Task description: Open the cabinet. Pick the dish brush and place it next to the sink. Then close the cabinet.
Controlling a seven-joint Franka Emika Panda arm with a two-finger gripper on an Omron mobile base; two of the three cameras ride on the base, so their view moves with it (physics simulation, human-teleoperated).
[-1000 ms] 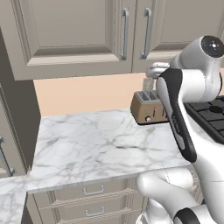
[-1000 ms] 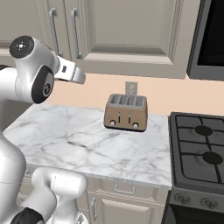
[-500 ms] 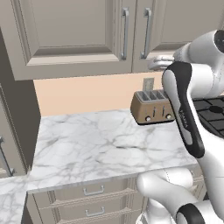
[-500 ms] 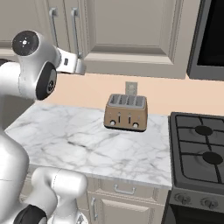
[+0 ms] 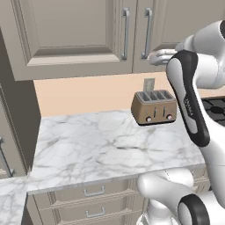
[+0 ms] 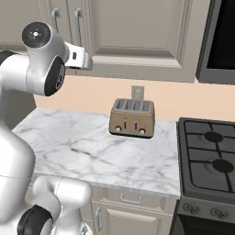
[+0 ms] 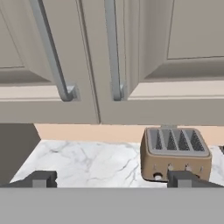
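Cabinet (image 5: 74,35), upper left of the left base view: grey-beige doors, silver bar handles (image 5: 126,33). Wall (image 5: 88,94) below it: plain peach. Counter (image 5: 101,145): white marble with grey veining. Toaster (image 5: 154,107), centre right: bronze-brown, dark slots. Stove (image 6: 209,158), right of the right base view: black.

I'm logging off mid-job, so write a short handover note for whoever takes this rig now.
Gripper: open, empty, raised in front of the cabinet, facing the lower ends of its two handles, not touching them.
Cabinet: both doors shut. The dish brush is presumably behind them.
Toaster stands on the marble counter by the stove.
Done: approach to the handles.
Left: open a door, take the brush out, set it next to the sink, close the cabinet.
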